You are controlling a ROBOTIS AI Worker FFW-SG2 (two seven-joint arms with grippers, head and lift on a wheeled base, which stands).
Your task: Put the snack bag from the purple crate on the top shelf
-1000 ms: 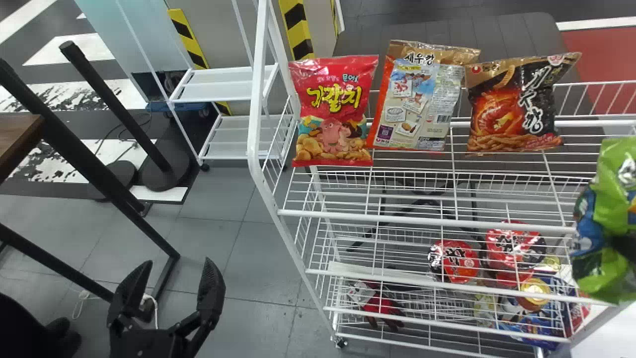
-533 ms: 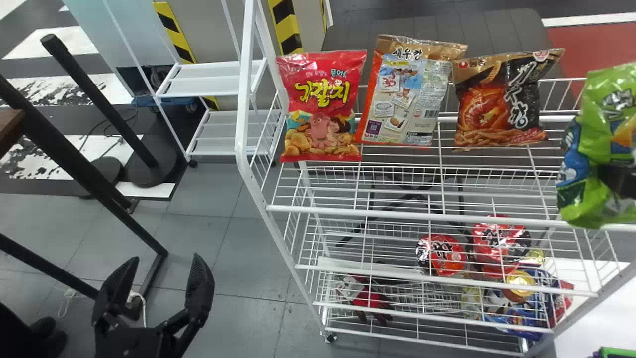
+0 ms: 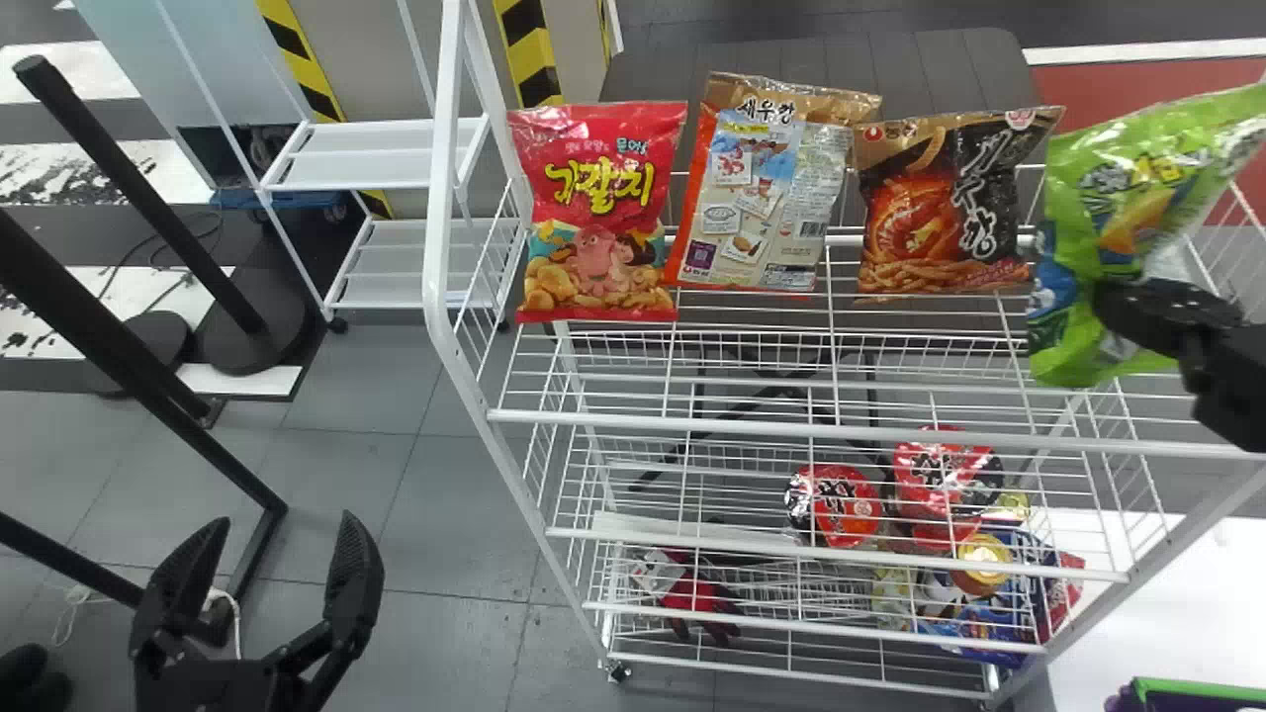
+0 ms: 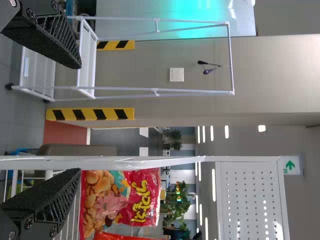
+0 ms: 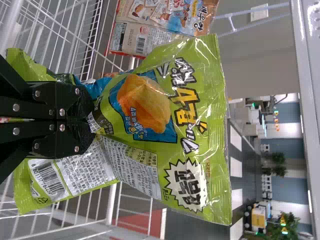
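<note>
- Green snack bag (image 3: 1098, 218): out of the crate and at the right of the top shelf (image 3: 791, 430), so lifting and carrying look done; setting down and letting go are left.
- Left claw: the left claw (image 3: 284, 520) waits, empty, spread wide, outside the shelf's left front corner.
- Red octopus snack bag (image 3: 598, 213): in the row along the back edge, nearest the left edge.
- Orange-and-tan snack bag (image 3: 757, 188): next in the row, just beside the red one.
- Black-and-tan shrimp snack bag (image 3: 940, 203): third, leaving the back right corner as the likely spot.
- Right claw: the right claw (image 3: 1113, 302) is closed on the green bag's middle, crumpling it; I can't tell whether its bottom touches the wires.
- Purple crate (image 3: 1202, 688): low, beyond the shelf's front right corner.
</note>
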